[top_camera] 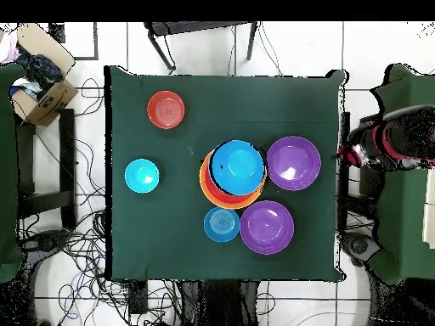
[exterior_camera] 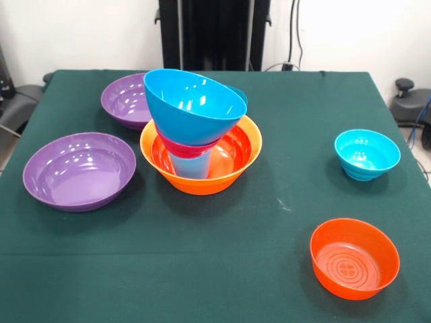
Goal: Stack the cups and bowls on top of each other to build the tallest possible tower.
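Tower [exterior_camera: 199, 134] leans in the big orange bowl [exterior_camera: 232, 171] mid-table, tumbler [exterior_camera: 190, 165] under a tilted blue bowl [exterior_camera: 192, 104], purple bowls [exterior_camera: 79, 169] just beside it; gripper by the table's edge, empty, whether open or closed unknown.

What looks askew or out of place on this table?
The blue bowl on top of the tower is tilted, its mouth facing mostly up but tipped, perched on a magenta bowl over the light blue tumbler in the orange bowl.

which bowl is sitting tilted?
The big blue bowl topping the tower inside the orange bowl. Its rim slants; the other bowls sit flat.
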